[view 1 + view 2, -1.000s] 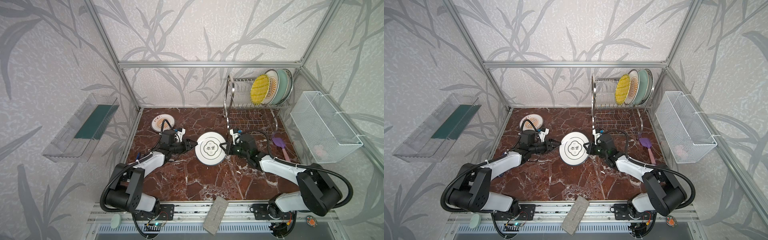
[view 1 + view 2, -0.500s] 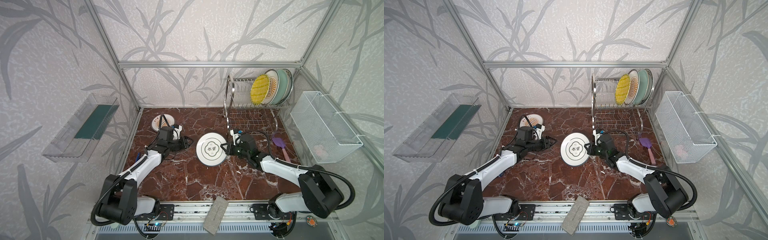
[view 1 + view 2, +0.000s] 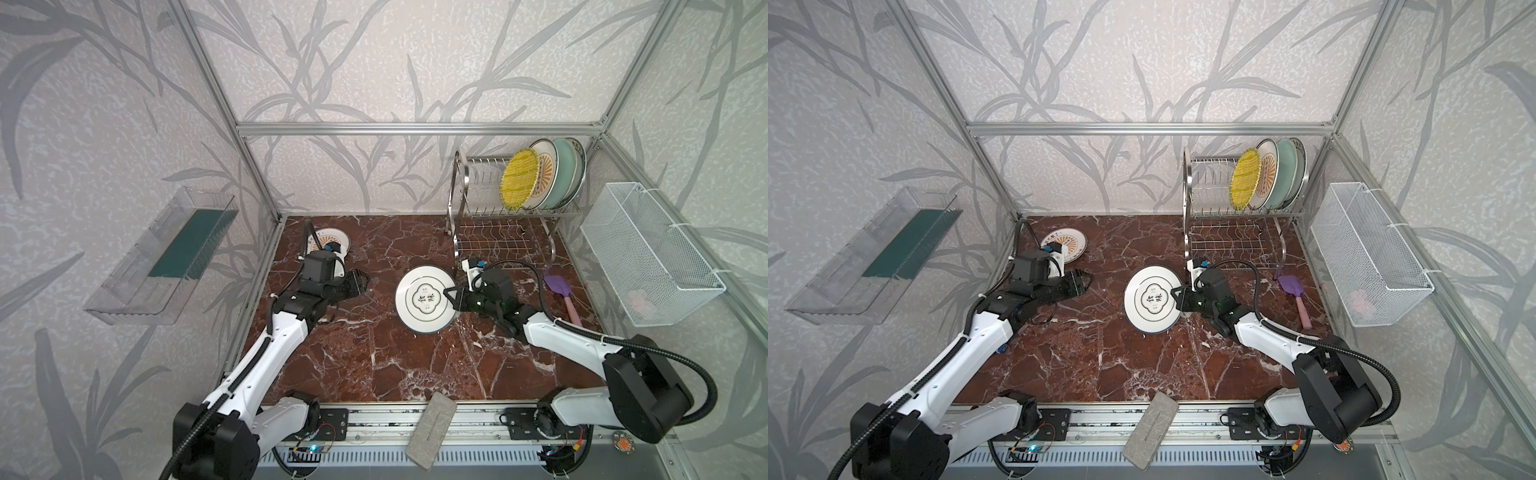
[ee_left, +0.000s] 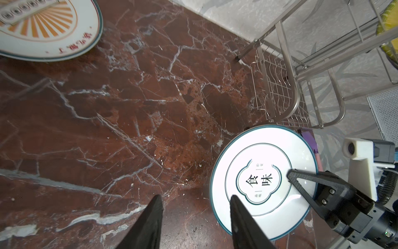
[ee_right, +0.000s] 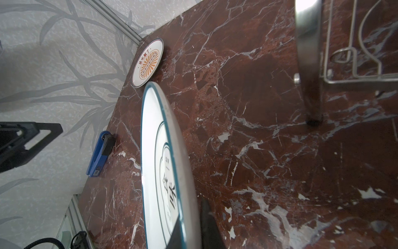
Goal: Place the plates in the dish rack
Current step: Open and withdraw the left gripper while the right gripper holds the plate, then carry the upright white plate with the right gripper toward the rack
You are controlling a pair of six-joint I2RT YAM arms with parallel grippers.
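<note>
A teal-rimmed white plate [image 3: 424,299] [image 3: 1152,300] [image 4: 262,185] [image 5: 155,151] is near the middle of the marble table. My right gripper [image 3: 451,296] [image 3: 1179,300] [image 5: 191,215] is shut on its right rim. My left gripper [image 3: 361,282] [image 3: 1084,282] [image 4: 195,200] stands open and empty, a short way left of that plate. An orange sunburst plate [image 3: 330,241] [image 3: 1065,243] [image 4: 43,28] lies flat at the back left. The steel dish rack [image 3: 498,208] [image 3: 1225,208] stands at the back right. Its upper tier holds a yellow plate [image 3: 519,178], a sunburst plate [image 3: 544,166] and a mint plate [image 3: 565,170], all upright.
A purple spatula [image 3: 559,286] lies right of my right gripper. A white mesh basket [image 3: 648,249] hangs on the right wall and a clear tray [image 3: 166,253] on the left wall. A grey block [image 3: 430,424] rests on the front rail. A blue clip [image 5: 100,153] lies by the left wall.
My left gripper has drawn back to the left, away from the teal-rimmed plate, and its arm has stretched out. The right gripper keeps the plate in about the same place.
</note>
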